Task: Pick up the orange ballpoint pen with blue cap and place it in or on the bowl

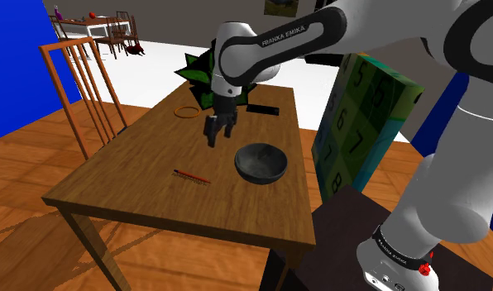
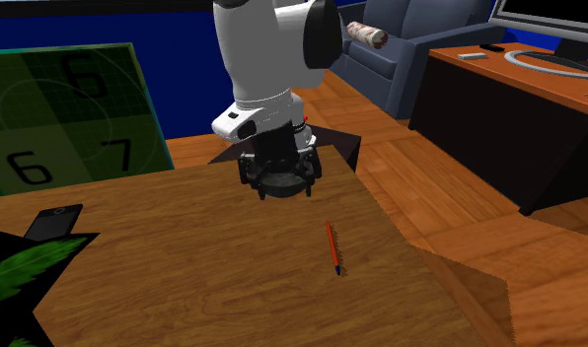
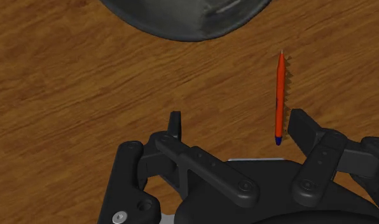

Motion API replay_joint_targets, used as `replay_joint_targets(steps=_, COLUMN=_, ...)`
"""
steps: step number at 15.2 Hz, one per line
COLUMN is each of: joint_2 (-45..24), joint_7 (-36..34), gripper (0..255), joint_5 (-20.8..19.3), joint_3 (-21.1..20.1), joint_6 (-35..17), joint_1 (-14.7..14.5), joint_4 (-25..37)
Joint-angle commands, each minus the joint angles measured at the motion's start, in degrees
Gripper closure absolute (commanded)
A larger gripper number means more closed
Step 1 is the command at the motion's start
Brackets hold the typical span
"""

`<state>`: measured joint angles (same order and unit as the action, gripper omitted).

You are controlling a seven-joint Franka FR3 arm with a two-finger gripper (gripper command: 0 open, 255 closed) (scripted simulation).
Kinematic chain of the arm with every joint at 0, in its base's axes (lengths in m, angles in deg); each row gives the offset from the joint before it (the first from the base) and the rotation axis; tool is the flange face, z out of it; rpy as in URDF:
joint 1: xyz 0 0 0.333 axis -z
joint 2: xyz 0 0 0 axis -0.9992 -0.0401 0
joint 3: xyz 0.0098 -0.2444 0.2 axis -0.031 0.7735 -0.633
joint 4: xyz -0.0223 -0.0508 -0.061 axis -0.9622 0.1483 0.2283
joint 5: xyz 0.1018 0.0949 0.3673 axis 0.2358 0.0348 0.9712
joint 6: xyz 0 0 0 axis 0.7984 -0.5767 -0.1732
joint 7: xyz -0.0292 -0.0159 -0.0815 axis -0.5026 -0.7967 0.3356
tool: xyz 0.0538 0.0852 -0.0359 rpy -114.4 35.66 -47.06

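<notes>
Robot arm poised over orange pen on wooden desk, black fingers (image 3: 303,125) spread wide and empty.

The slim orange ballpoint pen with a dark blue tip (image 3: 280,98) lies flat on the brown wooden desk (image 1: 137,178), near the dark grey round bowl (image 1: 260,162) but apart from it. In the shoulder view it sits to the bowl's left, nearer the desk's front edge. From the wrist, the pen lies close to one finger and off the middle of the gap, touching neither, so nothing is gripped. The hand hangs clear of the wood and points down, apparently so the open fingers can close across the pen's narrow shaft once centred and lowered. On this evidence the pick-up has not begun, and the upright bowl is a short carry away.
</notes>
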<state>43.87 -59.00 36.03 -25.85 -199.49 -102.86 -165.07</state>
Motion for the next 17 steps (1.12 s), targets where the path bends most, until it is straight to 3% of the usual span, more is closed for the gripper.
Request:
replay_joint_targets(steps=1, joint_2=-3.6, joint_7=-0.1, gripper=0, joint_5=-0.1, joint_3=-0.8, joint_6=-1.0, joint_1=-0.9, joint_4=3.0)
replay_joint_targets(steps=10, joint_2=-20.8, joint_7=-0.5, gripper=0, joint_5=-1.9, joint_3=-3.4, joint_6=-1.4, joint_1=-5.5, joint_4=21.4)
replay_joint_targets(steps=17, joint_2=-23.3, joint_7=-0.6, gripper=0, joint_5=-2.1, joint_3=-3.4, joint_6=-4.9, joint_1=-6.2, joint_4=20.5)
